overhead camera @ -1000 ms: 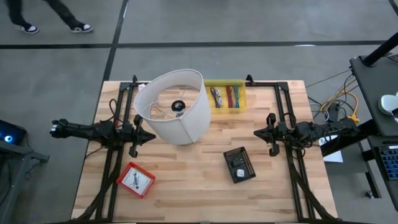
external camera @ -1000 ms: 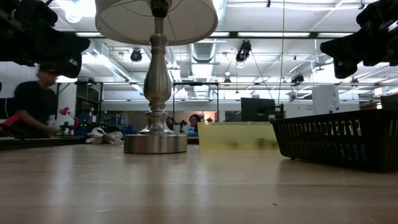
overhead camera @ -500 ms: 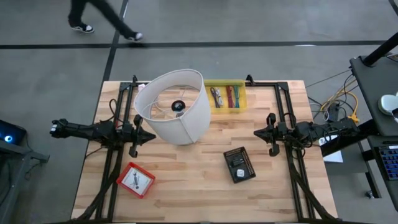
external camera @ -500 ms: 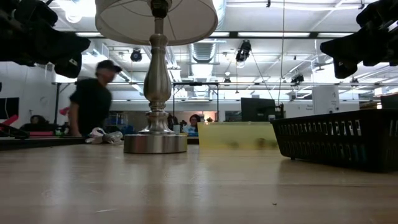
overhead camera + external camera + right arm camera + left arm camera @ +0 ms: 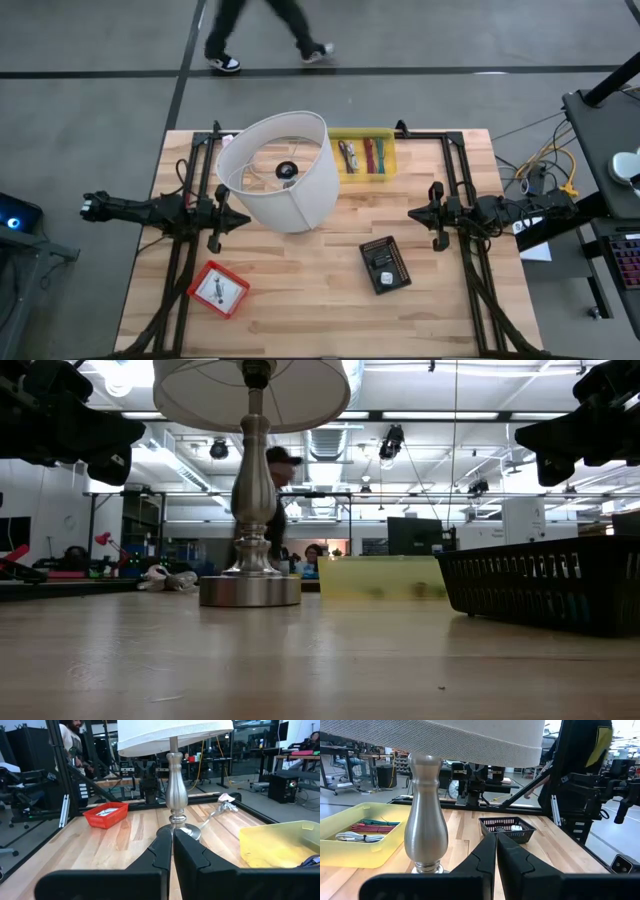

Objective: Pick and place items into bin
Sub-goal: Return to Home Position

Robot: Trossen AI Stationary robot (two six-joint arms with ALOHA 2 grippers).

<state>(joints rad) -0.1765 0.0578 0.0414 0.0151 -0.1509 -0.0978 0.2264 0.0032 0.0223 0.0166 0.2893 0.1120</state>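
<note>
Hanging pressed together and empty, the left gripper [image 5: 495,838] sits left of the lamp [image 5: 300,195], the right gripper [image 5: 172,832] likewise at the table's [image 5: 310,300] right. A white item [image 5: 217,290] lies in the red bin [image 5: 199,277], near left; bundled cables lie in the far yellow tray [image 5: 391,158].

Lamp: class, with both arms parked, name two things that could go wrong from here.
The left gripper, shut, sits close beside the lamp; a careless swing could tip it. The right gripper waits opposite. A person walks past the table's far edge and might stray within an arm's reach.
</note>
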